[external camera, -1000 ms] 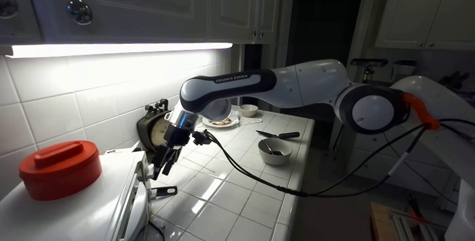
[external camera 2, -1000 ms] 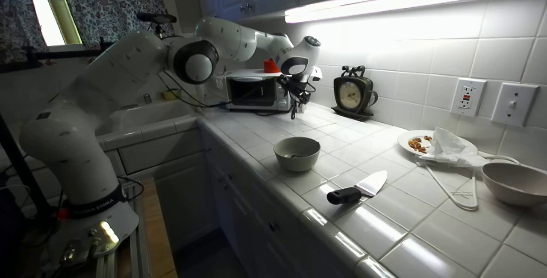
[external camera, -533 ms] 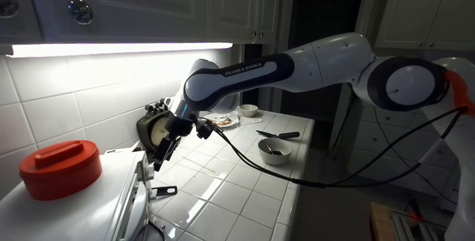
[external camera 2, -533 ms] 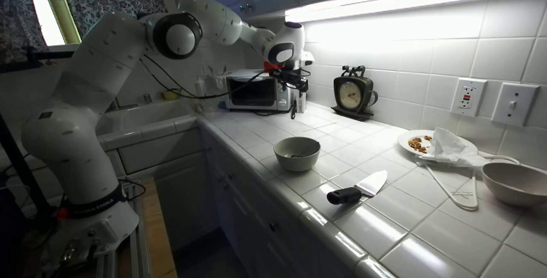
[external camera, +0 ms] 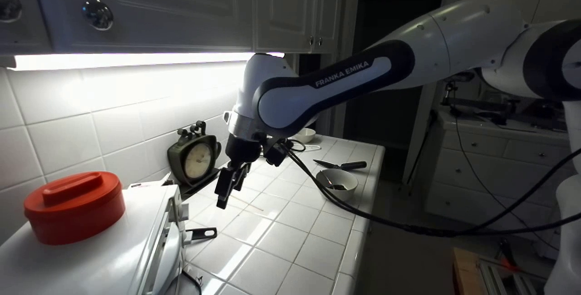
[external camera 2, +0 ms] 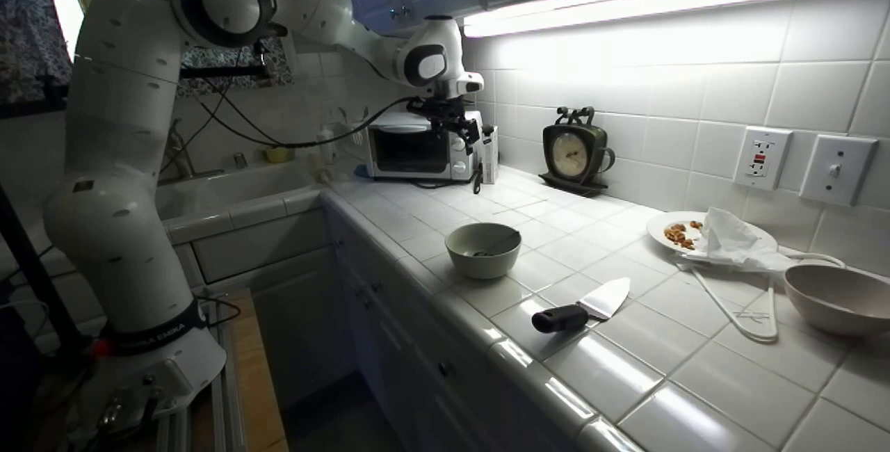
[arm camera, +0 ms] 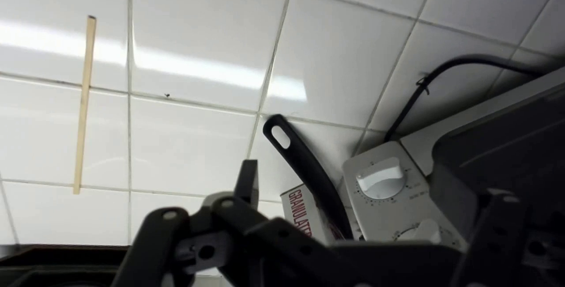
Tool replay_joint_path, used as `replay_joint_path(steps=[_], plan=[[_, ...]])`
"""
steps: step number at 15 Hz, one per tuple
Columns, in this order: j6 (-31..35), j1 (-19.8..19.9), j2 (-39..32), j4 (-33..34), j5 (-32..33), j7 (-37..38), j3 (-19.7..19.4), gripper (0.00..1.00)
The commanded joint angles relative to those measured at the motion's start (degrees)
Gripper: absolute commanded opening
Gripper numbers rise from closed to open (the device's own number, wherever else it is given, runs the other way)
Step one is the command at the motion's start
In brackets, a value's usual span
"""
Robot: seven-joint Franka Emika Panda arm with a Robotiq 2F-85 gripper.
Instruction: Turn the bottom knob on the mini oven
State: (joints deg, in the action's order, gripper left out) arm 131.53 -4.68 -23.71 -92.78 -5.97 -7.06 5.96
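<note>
Since the earlier frame the arm point(external camera: 336, 81) has drawn back, so its fingers point(external camera: 224, 186) hang farther out in front of the oven point(external camera: 109, 249); before, they were right beside its knob panel point(arm camera: 399, 214). They are spread well apart, raised above the tabletop point(external camera: 277, 227), with a gap showing between them and the panel.

Standing on the tabletop, the oven carries a red pot point(external camera: 75, 215). The wrist view shows its white bottom knob point(arm camera: 380, 177), ringed with markings, and an upper knob point(arm camera: 429, 231) that is partly covered. Just beside the oven, at the panel end, are a box point(arm camera: 300, 209) with red lettering and a black handle point(arm camera: 309, 168) jutting forward. A black cord point(arm camera: 412, 101) runs out from the oven's base.

Out in front of the oven, by the tiled wall point(external camera: 118, 136), stands a clock point(external camera: 196, 159), and a thin stick point(arm camera: 84, 106) lies on the tabletop, also in front of the oven. Farther from the oven, in an exterior view, come a bowl point(external camera 2: 483, 268) and then a server point(external camera 2: 580, 313); farthest off are a plate point(external camera 2: 658, 231) of food scraps point(external camera 2: 680, 235) with a crumpled napkin point(external camera 2: 726, 236), and another bowl point(external camera 2: 834, 318).
</note>
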Motion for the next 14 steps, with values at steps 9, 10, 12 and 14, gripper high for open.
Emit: replay_joint_path(steps=[9, 10, 12, 14], plan=[[8.1, -8.2, 15.6, -25.1, 13.1, 33.3, -2.7, 1.0], [8.9, -8.6, 16.5, -26.6, 13.4, 34.8, -2.9, 1.0], [9.4, -8.6, 17.3, -27.8, 13.4, 35.4, -3.0, 1.0], [9.4, -8.6, 17.4, -27.9, 13.4, 35.4, -3.3, 1.0]])
